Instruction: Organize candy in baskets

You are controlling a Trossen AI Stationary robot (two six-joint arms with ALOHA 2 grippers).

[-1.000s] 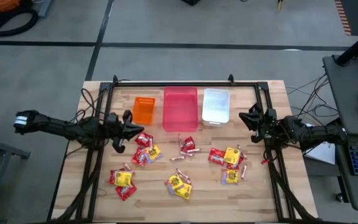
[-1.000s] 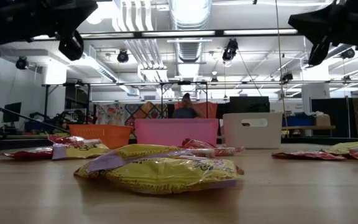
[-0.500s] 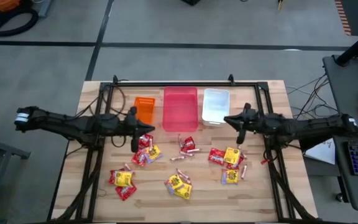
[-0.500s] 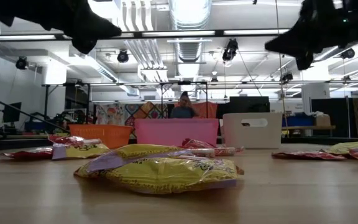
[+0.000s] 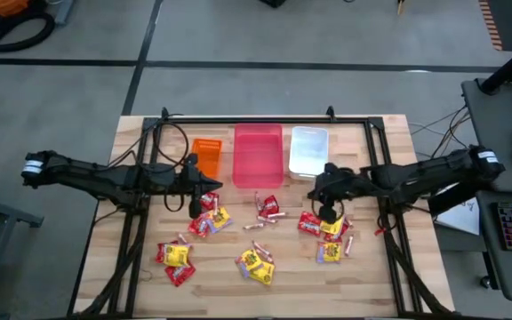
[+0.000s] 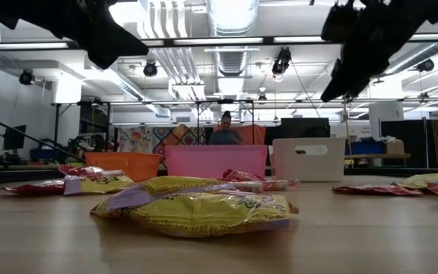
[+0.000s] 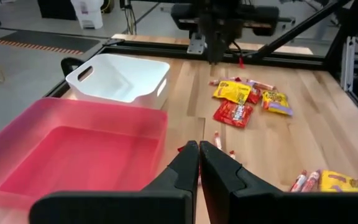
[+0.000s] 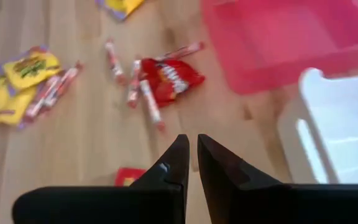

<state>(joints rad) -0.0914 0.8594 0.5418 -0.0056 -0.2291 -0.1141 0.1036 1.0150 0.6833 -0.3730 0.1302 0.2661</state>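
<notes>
**Both grippers empty above the scattered candy**

No print on the wrappers can be read. The left gripper [image 7: 199,163] reaches level over the table, fingers pressed together, the pink bin [image 7: 73,149] just beside its tips and the white bin [image 7: 120,78] beyond. The right gripper [image 8: 191,163] points down, fingers nearly together on nothing; a red packet [image 8: 171,78] and sticks [image 8: 151,102] lie ahead, the orange bin [image 5: 206,153] well apart.

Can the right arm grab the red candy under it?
Probably yes. The right gripper hangs above the red packet, with nothing between them. Its fingers are nearly shut, so they must open first.
</notes>
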